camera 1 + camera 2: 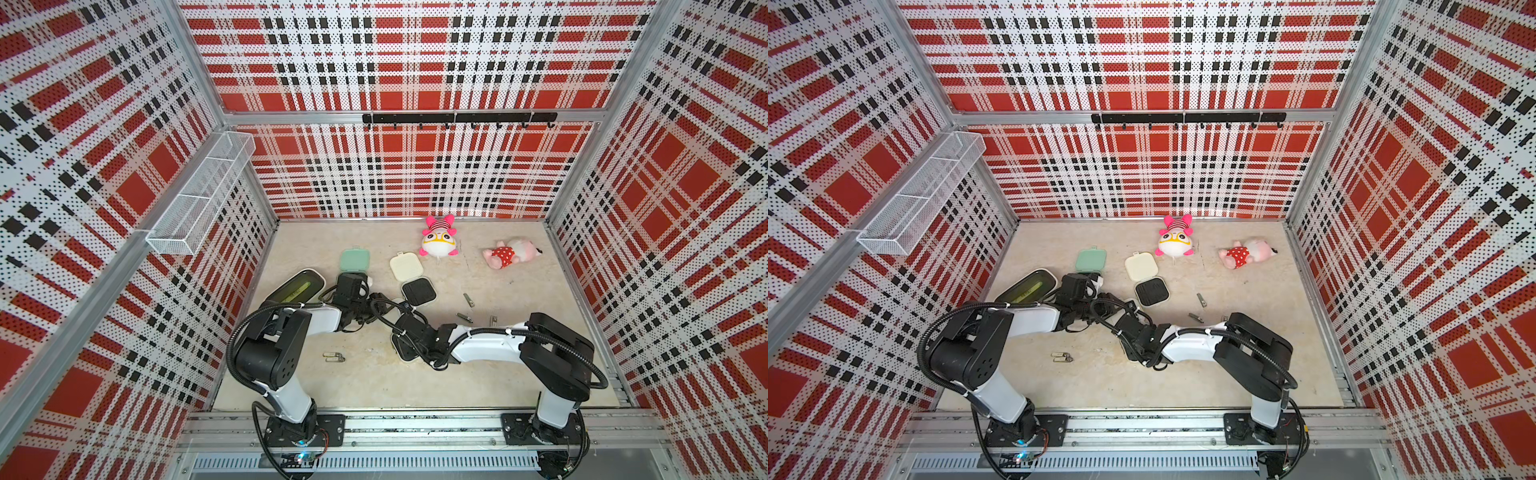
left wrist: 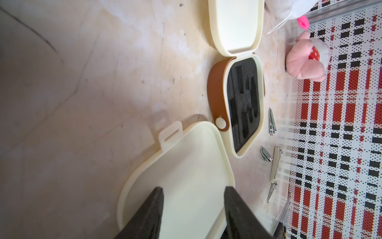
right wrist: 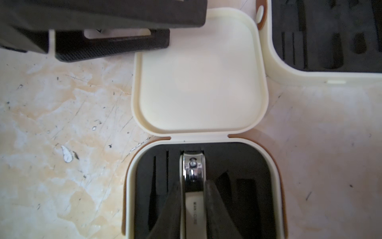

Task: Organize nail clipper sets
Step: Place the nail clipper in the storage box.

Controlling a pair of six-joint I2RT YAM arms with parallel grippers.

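The right gripper (image 3: 193, 185) pinches a silver clipper (image 3: 193, 165) in the black insert (image 3: 244, 162) of a cream case (image 3: 276, 175). The left gripper (image 2: 193, 189), jaws apart, stands over its lid (image 3: 198, 82), with bare tabletop (image 3: 62, 103) alongside.

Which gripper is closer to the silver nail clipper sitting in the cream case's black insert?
Right. The right gripper is shut on the nail clipper in the cream case; the left gripper sits at that case's open lid, jaws apart.

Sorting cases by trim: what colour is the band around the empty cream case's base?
Brown band, clearest in the left wrist view.
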